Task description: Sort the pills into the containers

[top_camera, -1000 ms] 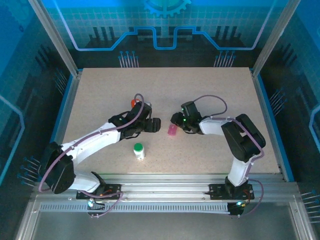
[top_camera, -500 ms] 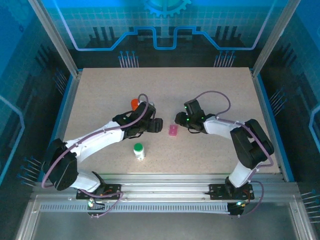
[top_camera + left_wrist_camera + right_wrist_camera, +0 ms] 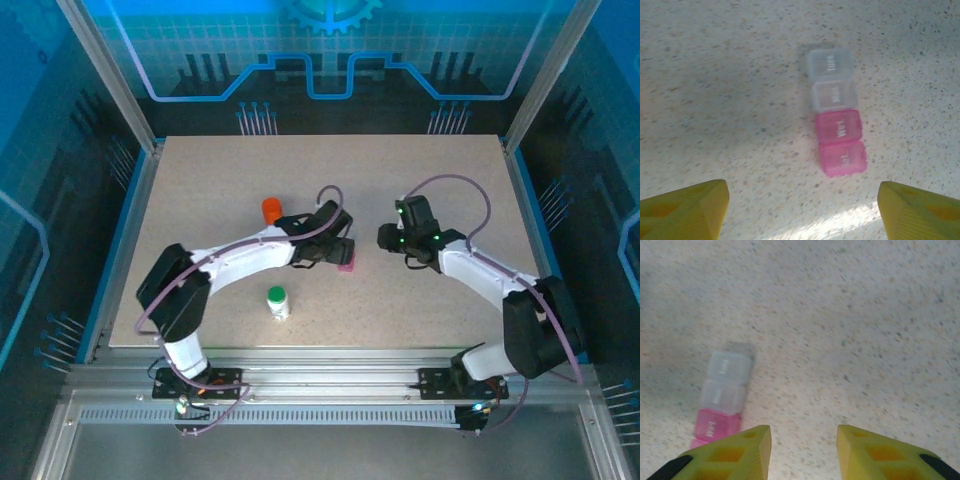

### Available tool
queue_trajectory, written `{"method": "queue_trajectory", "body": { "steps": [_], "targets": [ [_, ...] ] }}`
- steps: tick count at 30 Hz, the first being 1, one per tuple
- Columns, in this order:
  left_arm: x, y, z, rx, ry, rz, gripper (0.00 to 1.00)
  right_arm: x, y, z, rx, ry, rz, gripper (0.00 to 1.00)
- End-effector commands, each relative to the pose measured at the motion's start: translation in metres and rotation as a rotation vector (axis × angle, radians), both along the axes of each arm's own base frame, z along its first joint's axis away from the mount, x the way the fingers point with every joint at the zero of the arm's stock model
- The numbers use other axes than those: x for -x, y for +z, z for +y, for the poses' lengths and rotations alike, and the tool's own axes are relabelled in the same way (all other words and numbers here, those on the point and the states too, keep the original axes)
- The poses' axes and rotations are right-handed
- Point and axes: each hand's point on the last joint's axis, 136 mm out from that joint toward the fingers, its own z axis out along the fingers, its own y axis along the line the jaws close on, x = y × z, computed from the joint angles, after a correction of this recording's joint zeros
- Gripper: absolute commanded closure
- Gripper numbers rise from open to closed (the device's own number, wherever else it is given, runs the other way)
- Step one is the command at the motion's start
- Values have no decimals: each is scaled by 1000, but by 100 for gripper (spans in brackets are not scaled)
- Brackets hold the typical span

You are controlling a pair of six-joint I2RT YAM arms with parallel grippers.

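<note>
Top view: left gripper (image 3: pixel 340 252) sits over the pill strip (image 3: pixel 346 264) at mid-table (image 3: pixel 450 180). Only a pink sliver of the strip shows past the gripper body; the rest is covered. The jaw gap cannot be read from this view.

Left wrist view: the left gripper (image 3: pixel 800 202) has its two yellow fingers (image 3: pixel 685 210) spread wide to the bottom corners, both cut off by the frame edge. It holds nothing, and bare table lies between the fingers. The strip (image 3: pixel 836 111) lies flat beyond the tips, not touching them. It is four lidded cells in a row, two clear at the far end and two pink at the near end. One pink lid appears to read "Wed"; the other lettering is too blurred to read. The cell contents cannot be made out.

Right gripper (image 3: pixel 385 238) is just right of the strip, not touching it. In the right wrist view, the right gripper (image 3: pixel 802 440) has its fingers parted with table showing between them and nothing gripped. The strip (image 3: pixel 722 395) lies off to the left, its nearest pink cell cut off behind a finger.

Orange bottle (image 3: pixel 271 209) stands beyond the left forearm. White bottle (image 3: pixel 277 301), with a green cap, stands on the near side. Both are apart from the arms.
</note>
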Motion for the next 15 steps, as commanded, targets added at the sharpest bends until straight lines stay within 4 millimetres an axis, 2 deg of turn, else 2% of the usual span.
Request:
{"method": "queue_trajectory", "body": {
  "steps": [1,5,11,15],
  "targets": [
    [3,-17,-1,-101,-20,44,23,10,-12,-8,-23,27,49,60],
    [-4,-28,-2,-173,-58,55,23,8,-16,-11,-107,23,60,61],
    [-8,-42,-12,-189,-78,96,22,6,-23,-6,-160,32,65,61],
    [-16,-44,-20,-204,-113,95,22,7,-27,-4,-192,34,68,61]
  ]
}}
